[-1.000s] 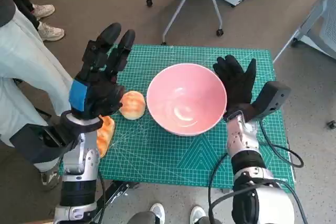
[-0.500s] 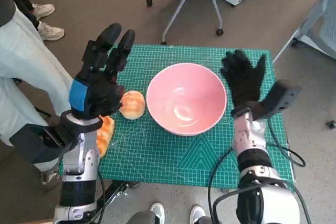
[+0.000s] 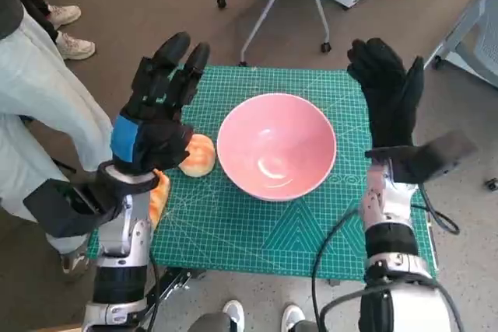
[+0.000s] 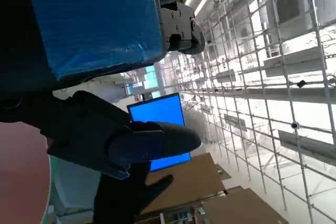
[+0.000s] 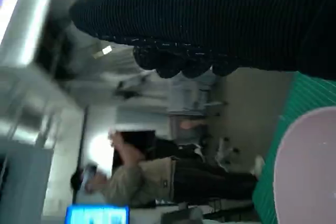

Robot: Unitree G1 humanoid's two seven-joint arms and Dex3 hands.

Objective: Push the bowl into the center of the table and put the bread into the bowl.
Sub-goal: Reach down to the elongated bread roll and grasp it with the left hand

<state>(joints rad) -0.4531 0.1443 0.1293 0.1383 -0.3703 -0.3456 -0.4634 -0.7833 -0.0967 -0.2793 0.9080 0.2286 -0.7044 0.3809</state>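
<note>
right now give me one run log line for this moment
bowl: mid table, empty | bread: on mat left of bowl | left robot hand: raised, open, holds nothing | right robot hand: raised, open, clear of bowl | step: bread not in bowl

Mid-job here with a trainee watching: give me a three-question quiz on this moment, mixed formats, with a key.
1. True or false: bread already lies inside the pink bowl.
2. Multiple choice: the round bread roll sits A) on the bowl's side toward the left hand, B) on the side toward the right hand, C) on the floor.
3. Fill in: both hands are raised with fingers spread, holding ____.

Key
1. False: the bowl is empty, near the middle of the green mat.
2. A. More bread shows beneath the left forearm.
3. Nothing.
</note>
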